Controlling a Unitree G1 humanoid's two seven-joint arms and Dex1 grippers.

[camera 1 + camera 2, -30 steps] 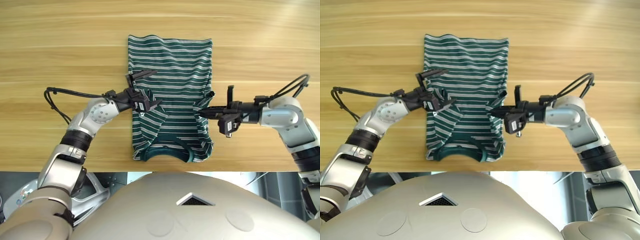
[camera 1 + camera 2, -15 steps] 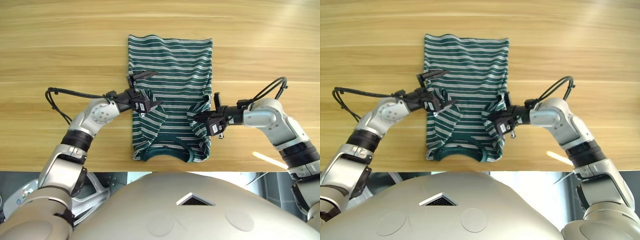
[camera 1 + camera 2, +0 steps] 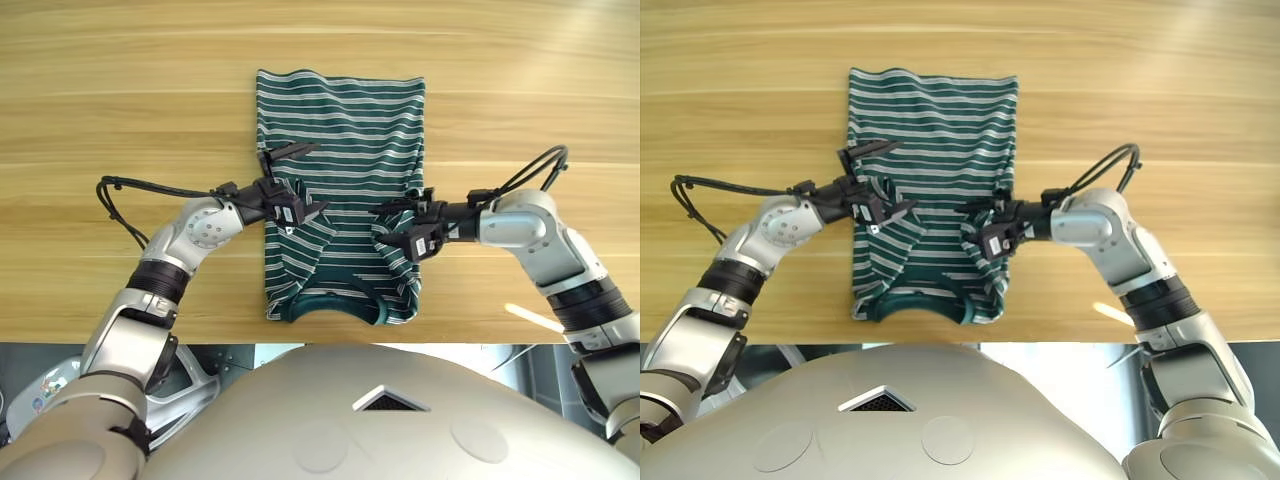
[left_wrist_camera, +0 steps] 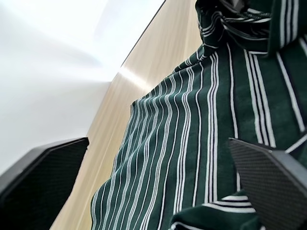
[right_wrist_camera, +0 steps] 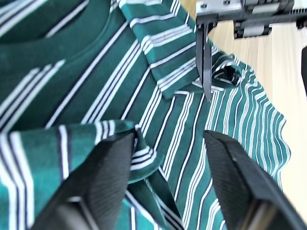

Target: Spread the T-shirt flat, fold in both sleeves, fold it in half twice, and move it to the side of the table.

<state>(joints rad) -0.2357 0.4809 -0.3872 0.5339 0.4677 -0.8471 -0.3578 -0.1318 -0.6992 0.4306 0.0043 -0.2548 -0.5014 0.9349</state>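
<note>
**Both end effectors open over the folded-in sleeves**

The striped T-shirt (image 3: 340, 130) is lying flat in the middle of the tabletop (image 3: 120, 80). Its collar is pointing toward the near edge and its hem toward the far edge, and both sleeves are lying folded inward over the body. The left end effector (image 3: 297, 182) is hanging over the shirt's left edge with its fingers spread wide. The right end effector (image 3: 390, 224) is sitting over the right sleeve with its fingers (image 5: 103, 177) also parted, and a raised fold of striped cloth is resting against one of them.

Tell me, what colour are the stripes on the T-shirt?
White stripes on dark green; the T-shirt shows best in the left eye view.
</note>
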